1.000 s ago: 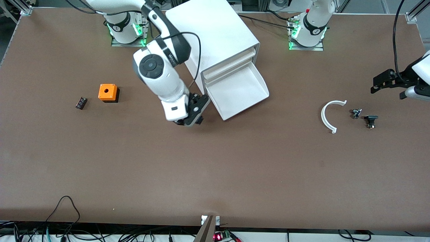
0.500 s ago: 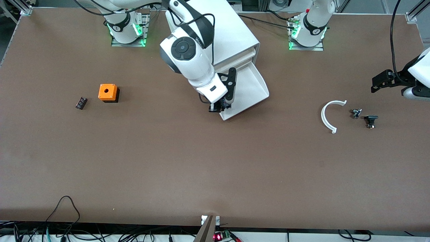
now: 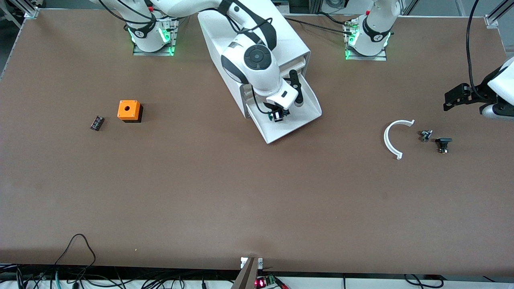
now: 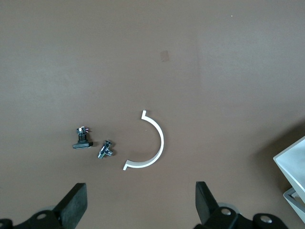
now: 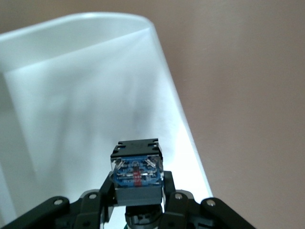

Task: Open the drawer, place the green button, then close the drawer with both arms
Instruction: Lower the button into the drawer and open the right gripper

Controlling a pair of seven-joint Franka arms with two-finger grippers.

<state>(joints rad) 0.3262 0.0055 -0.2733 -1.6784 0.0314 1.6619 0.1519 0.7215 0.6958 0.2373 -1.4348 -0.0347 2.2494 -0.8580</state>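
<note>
Small black ribbed block (image 3: 96,123) lying on the tabletop (image 3: 200,200) toward the right arm's end, just beside an orange box with a hole (image 3: 129,110). Next along, large white cabinet (image 3: 257,36) with its bottommost drawer (image 3: 309,114) pulled open, tray reaching toward the front camera. Right arm (image 3: 249,60) stretched from its base across the cabinet, right gripper (image 3: 277,115) hanging over the open drawer. Jaws clamped on the button (image 3: 277,116); in the right wrist view, blue-black blocky body (image 5: 137,172) pinched between the black fingers (image 5: 174,198), white drawer floor and rim (image 5: 181,119) directly beneath it. Green cap barely showing in the front view, probably turned away from the right wrist camera. Button apparently above the drawer floor, not resting on it, though hard to be sure from either view.

Farther along toward the left arm's end, white curved half-ring (image 3: 392,139) flat on the tabletop, then a tiny metallic part (image 3: 425,135) just beside it and a small black part (image 3: 443,143) near that; same three visible in the left wrist view: half-ring (image 4: 152,143), metallic part (image 4: 105,149), black part (image 4: 83,139). Left arm (image 3: 500,86) waiting at the table's edge, left gripper (image 3: 455,98) hovering over bare tabletop, fingers (image 4: 76,205) spread wide apart, nothing between them.
</note>
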